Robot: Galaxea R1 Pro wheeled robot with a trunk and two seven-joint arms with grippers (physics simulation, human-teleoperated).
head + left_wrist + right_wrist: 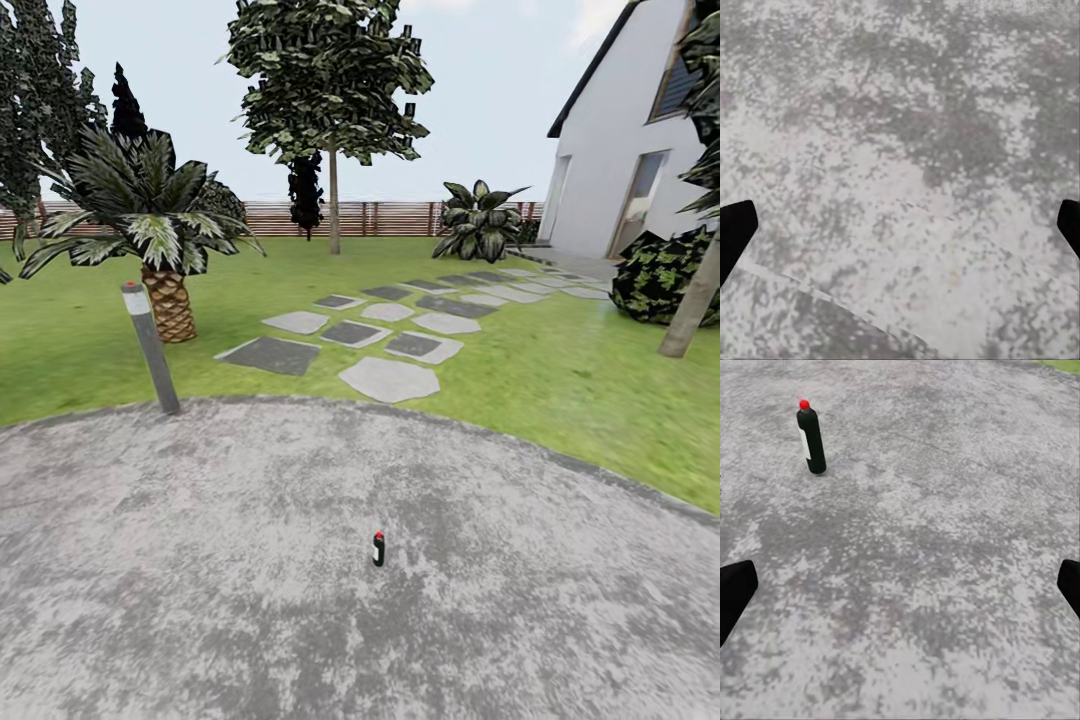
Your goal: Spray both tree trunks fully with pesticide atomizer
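Since the pesticide atomizer (378, 549) stands upright and untouched on the floor (200, 600), low and centre in the head view, everything is left: pickup, then spraying both trunks. Its contents cannot be seen. Both wrist views show widely parted fingertips at the frame edges, grasping nothing.

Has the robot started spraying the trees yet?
Not yet. Nothing looks done: the pesticide atomizer stands upright on the floor, untouched. The right gripper is open, with the bottle ahead of it. Picking it up and spraying both tree trunks is left; one trunk shows no spray.
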